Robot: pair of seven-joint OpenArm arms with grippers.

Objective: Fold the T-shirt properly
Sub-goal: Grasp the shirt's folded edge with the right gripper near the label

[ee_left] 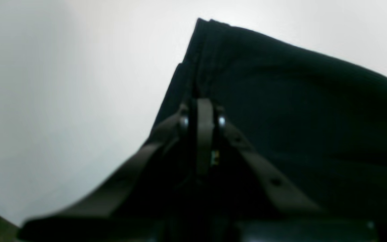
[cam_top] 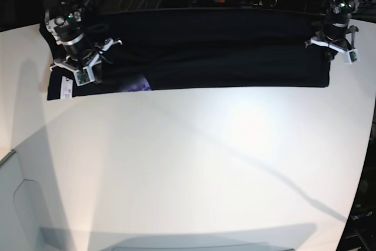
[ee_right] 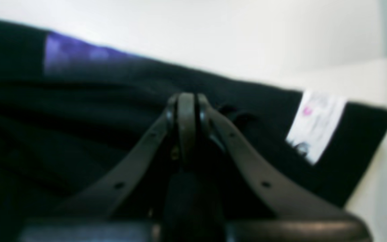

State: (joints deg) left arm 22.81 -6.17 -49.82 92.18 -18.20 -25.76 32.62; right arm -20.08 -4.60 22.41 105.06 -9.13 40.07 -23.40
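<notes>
T-shirt (cam_top: 200, 57) folds indistinct, mostly black.

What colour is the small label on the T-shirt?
White, with a small pink mark; the label on the T-shirt shows best in the right wrist view.

The T-shirt (cam_top: 200, 57) along the top of the base view is matt black cloth, soft and finely woven, with a smooth white label (ee_right: 316, 126) at the right of the right wrist view that looks like printed fabric or paper. The table (cam_top: 194, 163) is a smooth, pale, faintly glossy surface. Both grippers' fingers (ee_right: 247, 168) look like matt dark plastic.
</notes>
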